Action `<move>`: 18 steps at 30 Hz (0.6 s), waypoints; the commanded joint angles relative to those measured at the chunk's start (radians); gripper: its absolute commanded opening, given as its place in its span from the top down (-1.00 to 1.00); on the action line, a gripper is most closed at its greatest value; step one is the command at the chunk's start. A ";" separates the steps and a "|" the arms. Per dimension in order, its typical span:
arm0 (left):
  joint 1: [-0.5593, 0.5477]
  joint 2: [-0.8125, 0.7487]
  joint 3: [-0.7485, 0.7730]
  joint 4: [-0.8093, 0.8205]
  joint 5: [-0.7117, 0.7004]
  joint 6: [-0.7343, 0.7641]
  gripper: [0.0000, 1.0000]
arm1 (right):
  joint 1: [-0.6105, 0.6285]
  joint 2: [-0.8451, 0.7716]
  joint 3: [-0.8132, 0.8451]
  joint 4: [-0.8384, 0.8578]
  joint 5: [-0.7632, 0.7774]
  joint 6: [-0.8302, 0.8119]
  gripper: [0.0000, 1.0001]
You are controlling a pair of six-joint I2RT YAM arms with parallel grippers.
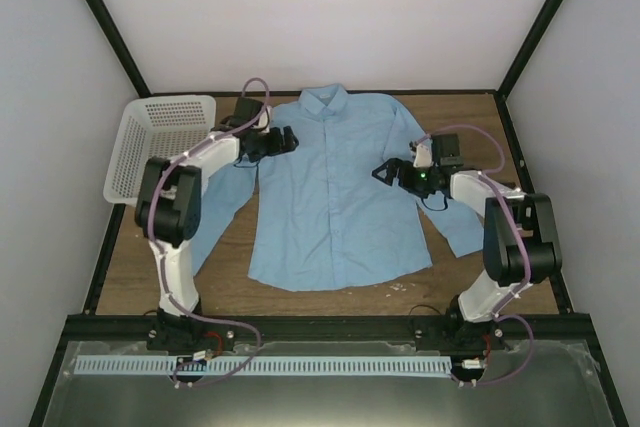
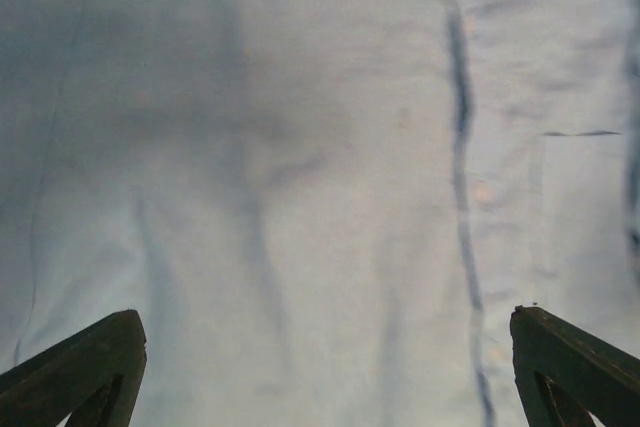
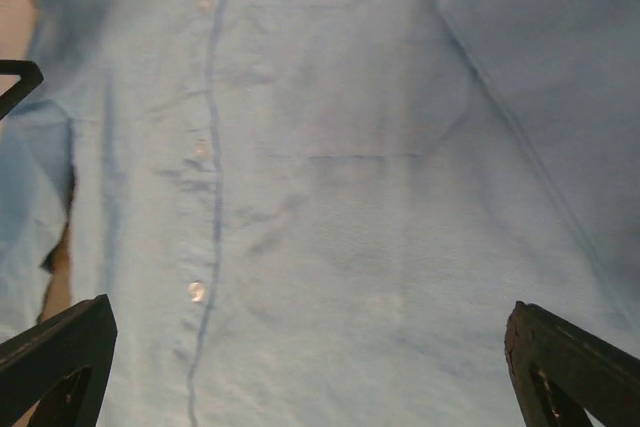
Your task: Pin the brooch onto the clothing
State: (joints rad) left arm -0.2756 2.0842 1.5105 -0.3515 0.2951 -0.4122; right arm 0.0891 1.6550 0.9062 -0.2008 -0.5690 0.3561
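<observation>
So we've got the light blue button-front collared shirt spread flat, front up, on the brown wooden table. Our left gripper hangs over its upper part near the collar and our right gripper over the chest, both spread wide and holding nothing. We can't spot the brooch anywhere.

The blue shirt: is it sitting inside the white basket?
No, the shirt lies spread flat on the wooden table, with the white basket standing beside one sleeve.
</observation>
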 commanded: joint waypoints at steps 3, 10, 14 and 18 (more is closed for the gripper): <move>-0.045 -0.301 -0.259 0.139 0.071 -0.067 -0.99 | 0.015 -0.036 0.017 0.021 -0.134 0.022 -1.00; -0.139 -0.443 -0.538 0.207 0.100 -0.103 -1.00 | 0.015 -0.048 -0.067 0.056 -0.088 0.008 -1.00; -0.146 -0.488 -0.701 0.267 0.070 -0.140 -0.99 | 0.002 -0.051 -0.136 0.067 -0.015 0.022 -1.00; -0.146 -0.559 -0.873 0.299 0.016 -0.177 -1.00 | -0.036 -0.094 -0.247 0.099 0.031 0.043 -1.00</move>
State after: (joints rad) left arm -0.4240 1.6077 0.7567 -0.1001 0.3691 -0.5365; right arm 0.0845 1.6115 0.7410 -0.1165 -0.6167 0.3805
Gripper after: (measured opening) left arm 0.997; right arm 0.999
